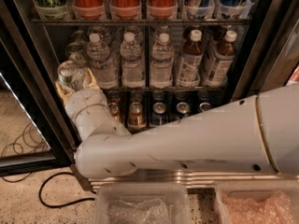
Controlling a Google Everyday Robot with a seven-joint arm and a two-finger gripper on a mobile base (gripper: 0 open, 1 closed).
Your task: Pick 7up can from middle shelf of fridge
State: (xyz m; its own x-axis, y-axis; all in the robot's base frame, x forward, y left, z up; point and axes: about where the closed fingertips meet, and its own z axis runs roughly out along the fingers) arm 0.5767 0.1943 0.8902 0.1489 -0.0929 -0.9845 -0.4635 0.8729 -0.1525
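Evidently the hand (74,81) has its grip. Its tan fingers (91,80) are closed on either side of the 7up can (70,73). The can is tilted between them at the far left front of the middle shelf (163,88), its silver top leaning toward the fridge (261,41) opening.

The step in hand looks like the withdrawal, and the room for it is tight. The dark door frame (35,73) stands just to the left of the can, and a water bottle (100,59) stands just to its right.

The pull should come straight back out of the opening, with no sideways swing until the can is clear of the frame. Because the can is tilted, the grip should not loosen, and the wrist should not roll further or the can may slide out. The arm (187,143) crosses in front of the gold-brown cans (136,115) below, so a level retreat, not a dropping one, would avoid them.
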